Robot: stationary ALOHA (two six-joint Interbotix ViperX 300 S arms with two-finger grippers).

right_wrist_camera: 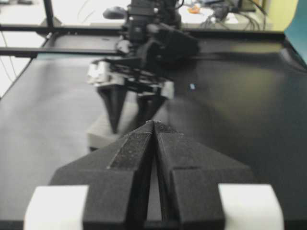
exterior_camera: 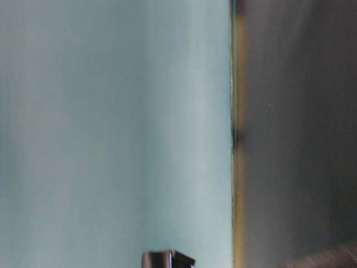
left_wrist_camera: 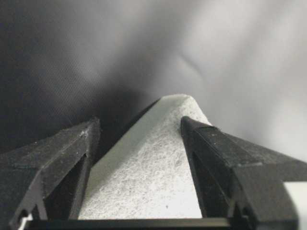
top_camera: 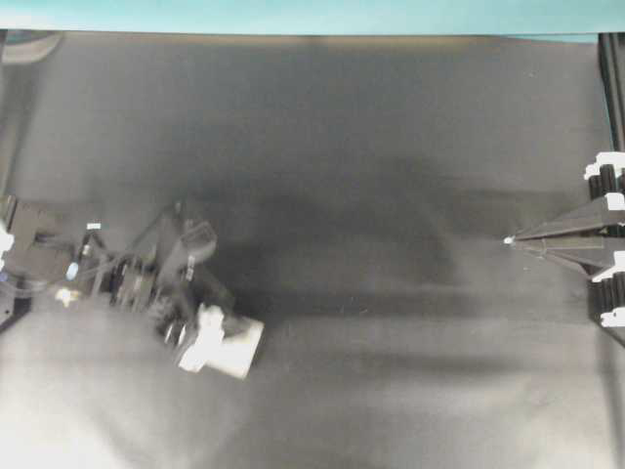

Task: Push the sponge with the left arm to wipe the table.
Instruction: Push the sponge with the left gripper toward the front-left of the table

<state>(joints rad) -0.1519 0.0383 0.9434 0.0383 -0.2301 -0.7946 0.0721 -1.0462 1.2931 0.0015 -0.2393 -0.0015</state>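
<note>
The white sponge [top_camera: 244, 352] lies flat on the dark table [top_camera: 391, 147], left of centre and toward the front. My left gripper [top_camera: 227, 344] points down onto it. In the left wrist view the sponge [left_wrist_camera: 153, 177] fills the gap between the spread black fingers [left_wrist_camera: 216, 148], and the gripper [left_wrist_camera: 139, 122] is open. The right wrist view shows the left gripper [right_wrist_camera: 129, 122] with its tips on either side of the sponge. My right gripper [top_camera: 508, 239] hovers at the right side, shut and empty, as its own view [right_wrist_camera: 153, 123] also shows.
A teal strip [top_camera: 312, 15] runs along the table's far edge. The right gripper's body with white parts shows at the right edge. The table-level view is turned on its side and shows a teal wall [exterior_camera: 111, 134] beside the dark table [exterior_camera: 301, 134].
</note>
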